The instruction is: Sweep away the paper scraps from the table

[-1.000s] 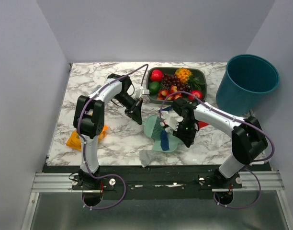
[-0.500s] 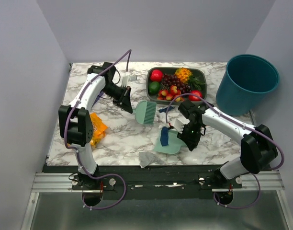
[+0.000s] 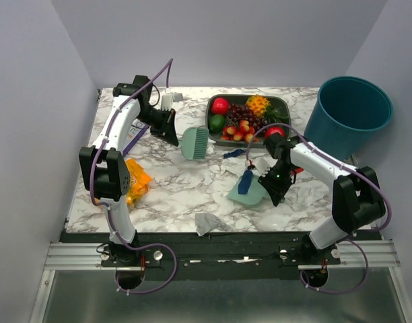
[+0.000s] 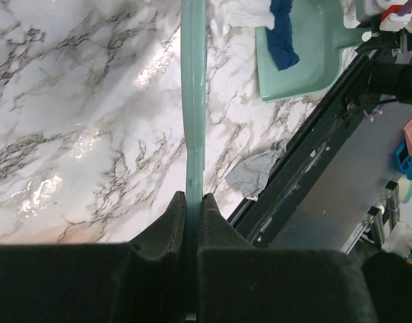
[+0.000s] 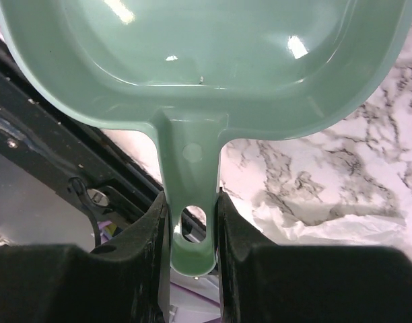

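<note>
1. A crumpled blue paper scrap is seen in the dustpan, a grey scrap on the table.
2. The brush is gripped by the left gripper, the dustpan by the right gripper.

So the table is white marble with grey veins and a black front edge. Sitting on it: an orange snack bag by the left edge and a dark tray of fruit at the far edge, right of the middle. There's a grey paper scrap right at the front edge near the centre, a little blue scrap just in front of the tray, and a crumpled white paper toward the front right corner.
</note>
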Robot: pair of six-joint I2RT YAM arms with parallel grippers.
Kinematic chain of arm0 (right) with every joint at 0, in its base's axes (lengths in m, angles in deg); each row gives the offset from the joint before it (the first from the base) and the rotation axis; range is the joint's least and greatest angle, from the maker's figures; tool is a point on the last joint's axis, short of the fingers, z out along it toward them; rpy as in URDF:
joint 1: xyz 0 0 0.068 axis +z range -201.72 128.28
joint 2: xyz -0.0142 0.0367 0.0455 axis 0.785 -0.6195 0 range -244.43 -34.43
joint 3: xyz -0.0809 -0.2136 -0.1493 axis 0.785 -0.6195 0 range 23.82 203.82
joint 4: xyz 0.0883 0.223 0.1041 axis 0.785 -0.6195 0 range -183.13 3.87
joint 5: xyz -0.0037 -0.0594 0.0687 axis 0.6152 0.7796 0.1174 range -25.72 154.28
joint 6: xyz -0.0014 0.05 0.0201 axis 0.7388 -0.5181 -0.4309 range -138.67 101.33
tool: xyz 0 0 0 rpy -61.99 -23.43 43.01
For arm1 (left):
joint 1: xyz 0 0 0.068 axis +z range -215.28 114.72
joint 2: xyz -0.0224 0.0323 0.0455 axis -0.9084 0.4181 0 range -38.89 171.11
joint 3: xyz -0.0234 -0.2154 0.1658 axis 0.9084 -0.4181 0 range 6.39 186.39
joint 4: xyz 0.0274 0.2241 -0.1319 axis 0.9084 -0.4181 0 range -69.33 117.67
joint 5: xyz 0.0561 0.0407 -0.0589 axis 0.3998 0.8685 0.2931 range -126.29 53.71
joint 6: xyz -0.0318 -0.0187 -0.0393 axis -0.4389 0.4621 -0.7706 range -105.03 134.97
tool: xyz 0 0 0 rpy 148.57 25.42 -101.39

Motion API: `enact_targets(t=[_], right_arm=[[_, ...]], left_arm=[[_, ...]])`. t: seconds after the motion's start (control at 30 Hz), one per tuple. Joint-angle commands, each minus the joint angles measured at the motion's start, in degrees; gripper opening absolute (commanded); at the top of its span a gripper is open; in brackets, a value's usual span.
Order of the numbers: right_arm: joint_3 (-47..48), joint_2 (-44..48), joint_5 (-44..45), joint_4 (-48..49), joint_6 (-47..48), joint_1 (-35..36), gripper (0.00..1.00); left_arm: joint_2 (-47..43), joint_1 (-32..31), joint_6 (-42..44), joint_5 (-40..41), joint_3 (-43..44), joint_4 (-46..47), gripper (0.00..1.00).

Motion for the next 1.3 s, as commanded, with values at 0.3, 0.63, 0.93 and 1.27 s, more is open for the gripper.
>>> enact_targets(t=[0.3, 0.63, 0.93, 1.27], right_arm=[[-3.8, 2.8, 6.9, -1.9, -0.2, -1.3, 0.0], [-2.9, 0.2, 9.7, -0.2, -1.2, -3.6, 0.01], [2.3, -5.1, 13.4, 1.7, -1.3, -4.5, 0.0], [10.9, -13.6, 14.3, 2.2, 0.2, -4.4, 0.01]], left_arm=[[2.7, 1.1, 0.6, -19.7, -9.5, -9.6, 0.0], [5.3, 0.6, 0.5, -10.6, -9.7, -7.5, 0.0], [12.2, 0.8, -4.6, -8.0, -5.1, -2.5, 0.0], [19.3, -1.9, -5.9, -8.2, 0.2, -0.7, 0.0]])
